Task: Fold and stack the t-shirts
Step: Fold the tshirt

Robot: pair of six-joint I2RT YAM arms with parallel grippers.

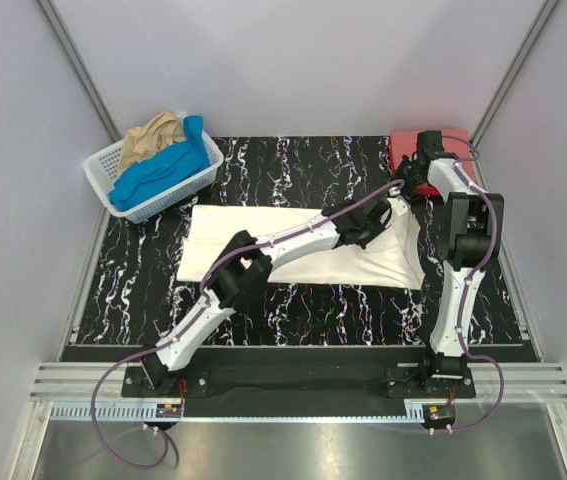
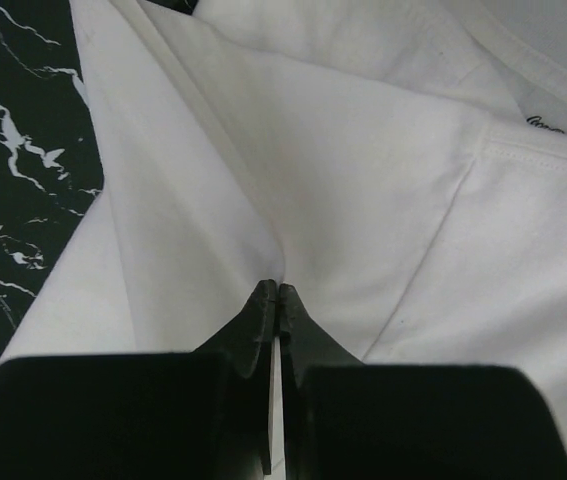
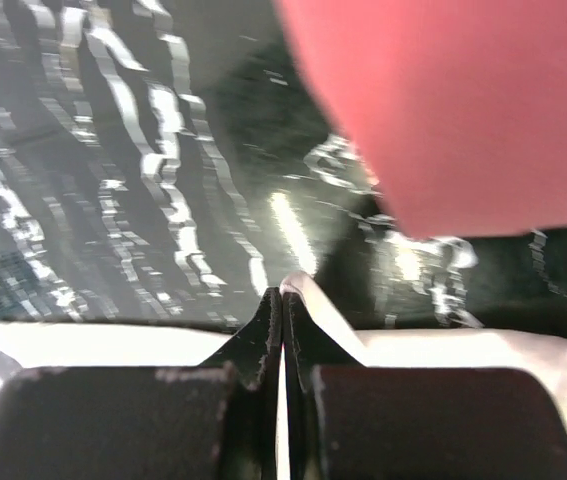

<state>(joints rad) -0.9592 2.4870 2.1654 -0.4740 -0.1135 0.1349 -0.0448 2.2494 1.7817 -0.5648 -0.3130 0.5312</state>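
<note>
A white t-shirt point(image 1: 263, 240) lies folded lengthwise into a long strip on the black marble table. My left gripper point(image 1: 375, 222) reaches across it and is shut on a pinch of the white cloth point(image 2: 363, 180) near its right end; the jaws point(image 2: 279, 290) meet with cloth between them. My right gripper point(image 1: 410, 186) is at the shirt's far right corner, shut on the white edge point(image 3: 313, 300), jaws together point(image 3: 283, 293). A folded red t-shirt point(image 1: 403, 148) lies just behind it at the back right and also shows in the right wrist view point(image 3: 443, 100). A blue t-shirt point(image 1: 163, 170) and a tan one point(image 1: 153, 135) lie in the basket.
A white lattice basket point(image 1: 168, 203) stands at the back left corner. Grey walls enclose the table on three sides. Bare marble table point(image 1: 293, 300) shows in front of the white shirt and behind it point(image 1: 293, 165).
</note>
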